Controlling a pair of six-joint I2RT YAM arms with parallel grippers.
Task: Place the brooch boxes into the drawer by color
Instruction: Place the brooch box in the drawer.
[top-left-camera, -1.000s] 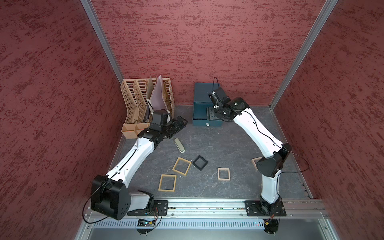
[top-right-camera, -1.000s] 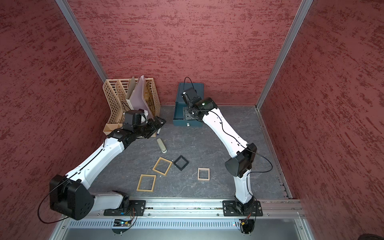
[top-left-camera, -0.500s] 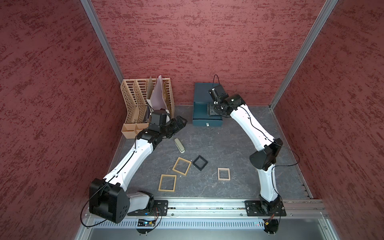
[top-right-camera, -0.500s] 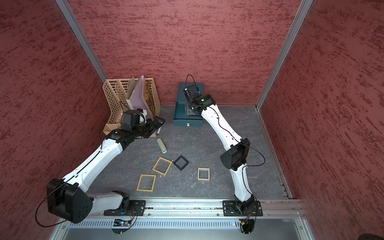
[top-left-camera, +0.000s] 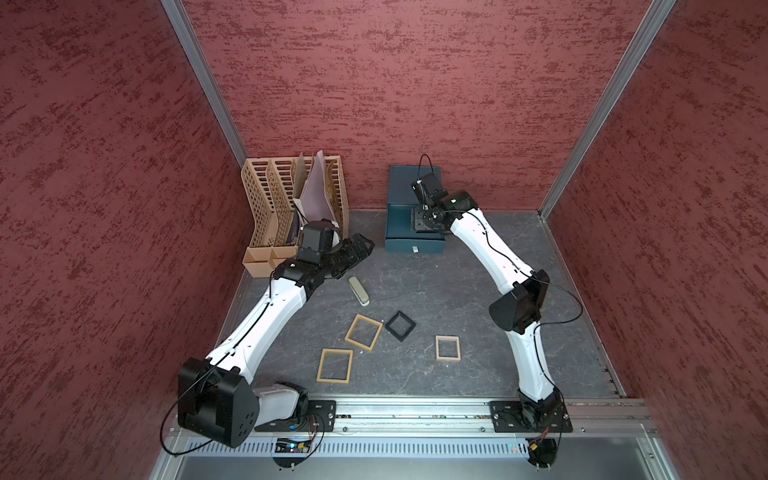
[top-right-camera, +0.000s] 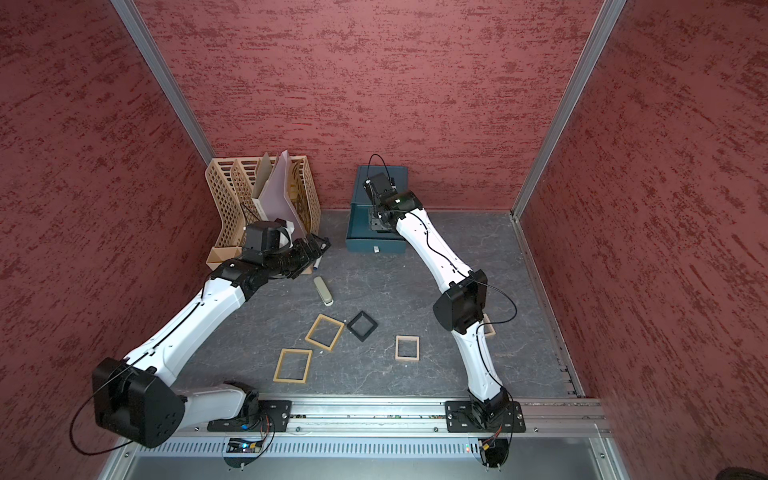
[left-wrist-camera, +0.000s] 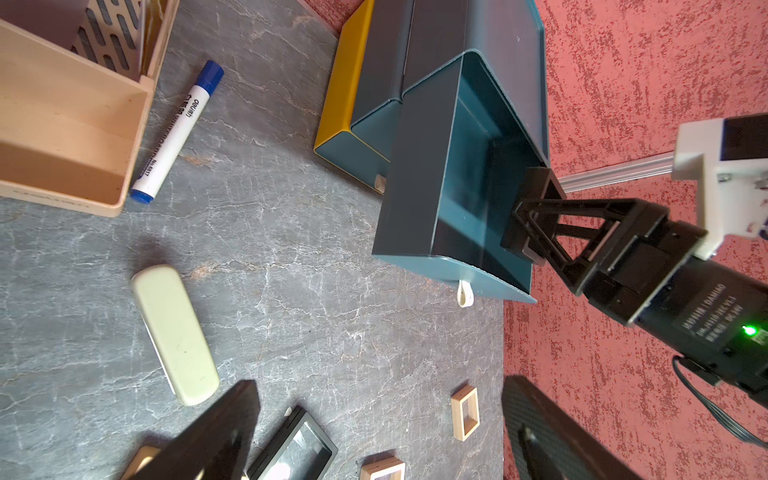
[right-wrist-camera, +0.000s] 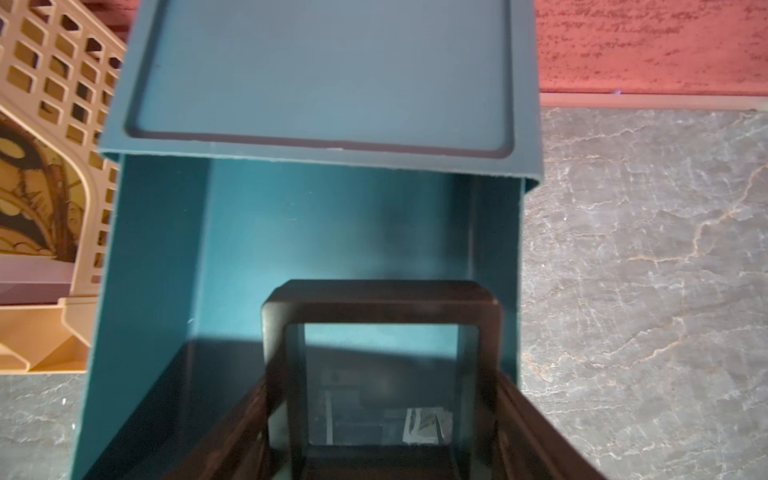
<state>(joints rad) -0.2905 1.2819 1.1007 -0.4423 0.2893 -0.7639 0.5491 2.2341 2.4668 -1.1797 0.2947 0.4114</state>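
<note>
1. The teal drawer (right-wrist-camera: 158, 291) is pulled out at the bench's (top-left-camera: 465, 282) back edge; bare veined grey surface is left rightward.
2. A square black box (right-wrist-camera: 380, 297), without long axis, is pinched by opposite rims in the right gripper (right-wrist-camera: 380, 407) at the drawer's open top.
3. The left gripper (top-left-camera: 362, 245) is spread wide, empty, near the rack (top-left-camera: 266, 208).
4. Four tan boxes (top-left-camera: 363, 331) (top-left-camera: 335, 365) (top-left-camera: 448, 348) and a second black box (top-left-camera: 400, 326) are laid flat on the bench.

Your marbled counter (top-left-camera: 457, 291) carried tan brooch boxes (top-left-camera: 364, 336), one black brooch box (top-left-camera: 400, 326), a beige block (top-left-camera: 358, 291), a marker (left-wrist-camera: 176, 133), a rack (top-left-camera: 266, 216) and the drawer unit (top-left-camera: 401, 187).
</note>
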